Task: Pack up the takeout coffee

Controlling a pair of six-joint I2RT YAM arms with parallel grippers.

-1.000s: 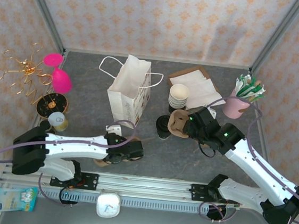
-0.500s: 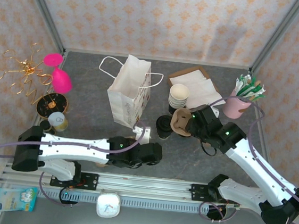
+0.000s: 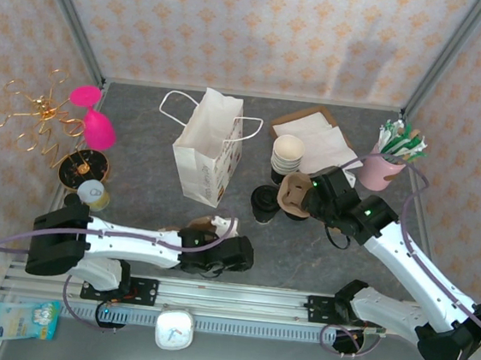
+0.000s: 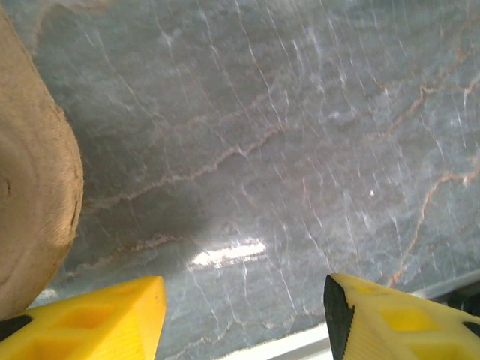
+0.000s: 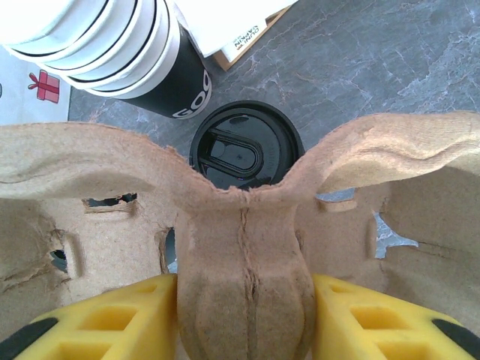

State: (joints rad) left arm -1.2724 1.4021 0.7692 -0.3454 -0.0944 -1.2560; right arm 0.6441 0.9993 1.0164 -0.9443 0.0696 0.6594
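Gripping the brown pulp cup carrier (image 5: 90, 217) by its centre ridge, R tool (image 5: 244, 319) has 1 finger each side. Takeout coffee (image 5: 244, 146), black lid on, stands on the table (image 5: 390, 67) just beyond the carrier, beside the cup stack (image 5: 112, 45). L tool (image 4: 244, 300) gapes over bare table, nothing between its fingers; brown edge (image 4: 34, 172) at its left, poss. more pulp.

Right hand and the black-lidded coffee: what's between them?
The brown cardboard cup carrier, pinched in the right hand; the right wrist view shows the coffee just beyond its edge.
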